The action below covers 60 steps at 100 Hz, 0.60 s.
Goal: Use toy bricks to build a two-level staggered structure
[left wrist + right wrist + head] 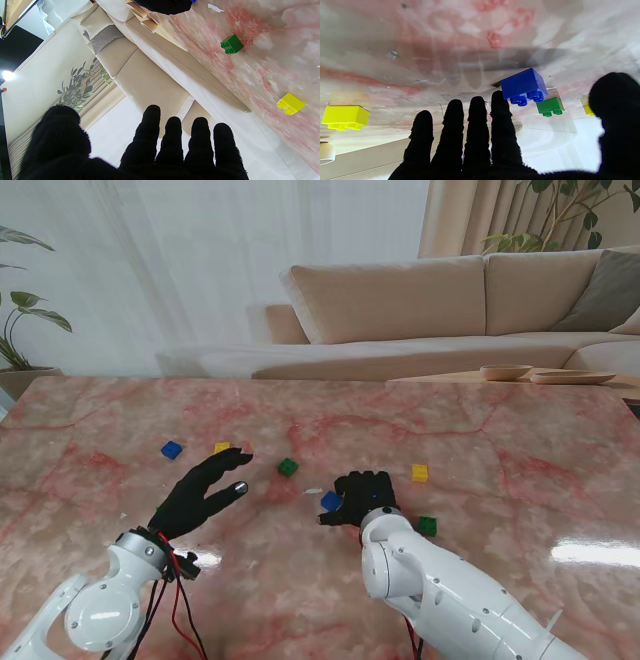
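My right hand [362, 498] [475, 140] hovers palm down near the table's middle, open, fingers straight and thumb apart. A blue brick [331, 501] [523, 86] lies on the table just left of it, between index fingertip and thumb; I cannot tell if they touch. My left hand [205, 492] [150, 150] is raised and open with spread fingers, holding nothing. Beyond it lie a yellow brick [222, 448] [290, 103] and a green brick [288, 467] [231, 44] [550, 106]. Another blue brick [172, 449] sits farther left.
A second yellow brick [420, 473] [345, 117] lies right of my right hand, and a second green brick [427, 526] sits beside my right wrist. The pink marble table [520, 440] ends at a beige sofa [400, 300]. Two shallow dishes [505, 371] stand at the far right.
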Each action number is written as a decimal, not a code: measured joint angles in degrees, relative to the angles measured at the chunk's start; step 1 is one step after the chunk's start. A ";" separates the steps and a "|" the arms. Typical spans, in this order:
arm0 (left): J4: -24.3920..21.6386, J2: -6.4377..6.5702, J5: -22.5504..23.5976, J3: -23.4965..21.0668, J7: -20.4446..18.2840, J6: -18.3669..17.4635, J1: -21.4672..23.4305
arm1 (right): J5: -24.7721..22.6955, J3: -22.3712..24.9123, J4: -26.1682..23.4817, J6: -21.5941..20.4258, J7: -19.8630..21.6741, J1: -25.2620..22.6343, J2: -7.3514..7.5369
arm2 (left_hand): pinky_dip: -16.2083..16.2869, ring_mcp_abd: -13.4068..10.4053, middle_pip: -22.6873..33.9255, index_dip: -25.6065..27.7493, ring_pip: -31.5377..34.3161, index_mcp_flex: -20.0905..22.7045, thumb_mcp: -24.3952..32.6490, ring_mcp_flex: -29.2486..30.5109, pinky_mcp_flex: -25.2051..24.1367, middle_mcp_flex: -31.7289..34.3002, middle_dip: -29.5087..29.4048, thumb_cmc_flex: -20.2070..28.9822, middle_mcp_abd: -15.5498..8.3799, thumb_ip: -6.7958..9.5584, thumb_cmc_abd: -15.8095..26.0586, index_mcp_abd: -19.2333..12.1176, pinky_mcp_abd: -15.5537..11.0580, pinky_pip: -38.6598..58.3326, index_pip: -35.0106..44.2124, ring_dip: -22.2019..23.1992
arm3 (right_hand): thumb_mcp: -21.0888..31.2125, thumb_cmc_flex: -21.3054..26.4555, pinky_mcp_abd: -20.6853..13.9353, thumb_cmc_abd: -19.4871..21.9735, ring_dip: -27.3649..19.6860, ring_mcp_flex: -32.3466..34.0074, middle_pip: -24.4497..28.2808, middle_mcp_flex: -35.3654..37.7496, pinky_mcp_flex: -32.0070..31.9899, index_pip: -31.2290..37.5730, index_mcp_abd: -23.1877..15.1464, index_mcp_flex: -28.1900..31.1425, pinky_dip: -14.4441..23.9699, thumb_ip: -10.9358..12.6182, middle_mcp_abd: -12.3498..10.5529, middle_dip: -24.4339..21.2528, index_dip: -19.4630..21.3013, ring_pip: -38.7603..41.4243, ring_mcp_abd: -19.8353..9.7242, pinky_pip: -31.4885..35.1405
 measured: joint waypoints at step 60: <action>-0.07 0.11 -0.15 -0.46 -0.67 0.12 0.33 | 0.96 -1.90 4.06 -1.89 -4.99 1.59 -1.68 | 0.00 0.00 0.00 0.00 0.00 0.00 0.01 0.00 0.00 0.00 0.00 0.88 0.00 0.00 0.00 0.00 0.00 -0.53 0.00 0.00 | -7.85 11.38 -0.61 1.92 1.56 4.49 3.84 9.41 3.10 5.52 -4.74 5.65 0.00 -0.03 -3.15 1.28 3.36 5.48 -1.63 5.13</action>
